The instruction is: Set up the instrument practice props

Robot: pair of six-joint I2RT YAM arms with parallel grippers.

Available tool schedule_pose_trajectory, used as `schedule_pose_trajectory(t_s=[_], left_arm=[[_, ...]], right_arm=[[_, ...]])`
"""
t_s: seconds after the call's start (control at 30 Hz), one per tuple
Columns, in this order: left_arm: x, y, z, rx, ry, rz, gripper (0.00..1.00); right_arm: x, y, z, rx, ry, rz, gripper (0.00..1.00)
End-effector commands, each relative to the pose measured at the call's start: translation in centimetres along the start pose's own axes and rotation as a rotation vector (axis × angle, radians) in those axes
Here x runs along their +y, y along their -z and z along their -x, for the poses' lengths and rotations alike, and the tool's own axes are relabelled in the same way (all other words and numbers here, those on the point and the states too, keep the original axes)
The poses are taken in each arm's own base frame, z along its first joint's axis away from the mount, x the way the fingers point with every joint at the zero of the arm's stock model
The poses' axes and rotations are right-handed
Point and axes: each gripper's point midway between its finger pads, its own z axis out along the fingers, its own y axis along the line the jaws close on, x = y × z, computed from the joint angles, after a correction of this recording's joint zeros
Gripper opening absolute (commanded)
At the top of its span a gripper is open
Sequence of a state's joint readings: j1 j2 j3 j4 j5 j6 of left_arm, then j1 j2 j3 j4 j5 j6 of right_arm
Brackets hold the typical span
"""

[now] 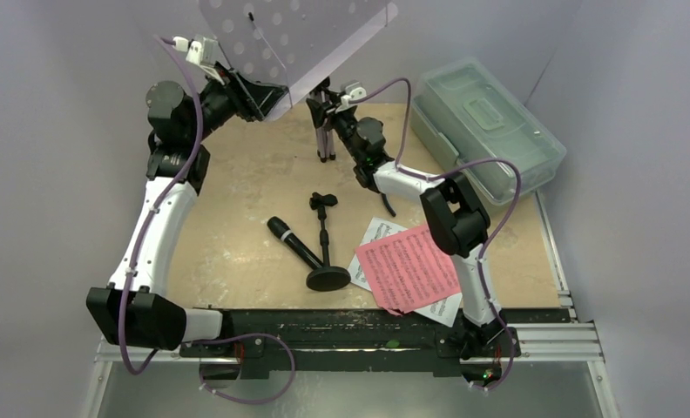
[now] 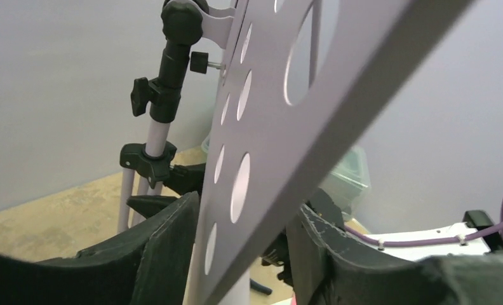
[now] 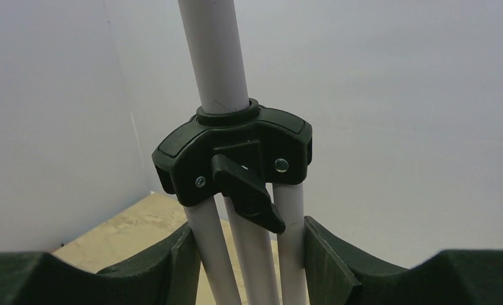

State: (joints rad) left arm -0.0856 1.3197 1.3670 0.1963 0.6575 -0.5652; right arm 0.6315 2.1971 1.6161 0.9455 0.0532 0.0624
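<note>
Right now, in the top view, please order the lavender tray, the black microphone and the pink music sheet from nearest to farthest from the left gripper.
1. Lavender tray: at the back, straddled by the left gripper.
2. Black microphone: lying in the middle.
3. Pink music sheet: near edge, right side.

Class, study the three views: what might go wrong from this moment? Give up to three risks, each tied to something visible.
1. The music stand has its legs bunched together between the right gripper fingers; unsupported, it may topple.
2. The left gripper straddles the tilted tray; a sideways pull could tip the stand.
3. A fall could strike the microphone and mic stand nearby.
</note>
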Motion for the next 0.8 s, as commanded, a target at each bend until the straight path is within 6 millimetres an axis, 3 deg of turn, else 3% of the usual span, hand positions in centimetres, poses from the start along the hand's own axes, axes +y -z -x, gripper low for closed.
schedule_pose_trajectory(t_s=[0.0,0.1,0.23,0.33,0.4,0.5,0.6,0.7,0.77], left_arm=[[-2.7,1.4,3.2,0.019,-0.052,0.043,0.57],[-1.8,3.6,6.0,-0.016,-0.128,0.230,0.64],[-0.2,7.4,9.3,-0.091,-0.161,0.502,0.65],[0.9,10.4,11.2,-0.169,-0.170,0.673,0.66],[2.7,12.5,11.4,-0.208,-0.164,0.818,0.67],[6.7,13.1,8.4,-0.190,-0.154,0.943,0.67],[10.3,10.3,3.1,-0.084,-0.103,0.892,0.67],[12.3,8.2,-1.3,-0.030,0.020,0.814,0.67],[11.9,7.3,-2.6,-0.043,0.057,0.738,0.68]], right_arm=[[3.1,0.4,2.8,-0.032,-0.130,0.096,0.00],[3.5,0.7,3.5,-0.025,-0.103,0.132,0.00],[3.8,0.5,3.8,-0.010,-0.119,0.192,0.00],[4.4,0.6,3.9,-0.004,-0.142,0.275,0.00],[4.5,0.7,3.7,0.006,-0.164,0.320,0.00],[3.9,0.8,3.5,0.027,-0.201,0.357,0.00],[3.1,0.9,3.2,0.068,-0.251,0.376,0.00],[2.3,1.2,2.7,0.086,-0.279,0.385,0.00],[1.8,1.2,2.3,0.101,-0.311,0.394,0.00]])
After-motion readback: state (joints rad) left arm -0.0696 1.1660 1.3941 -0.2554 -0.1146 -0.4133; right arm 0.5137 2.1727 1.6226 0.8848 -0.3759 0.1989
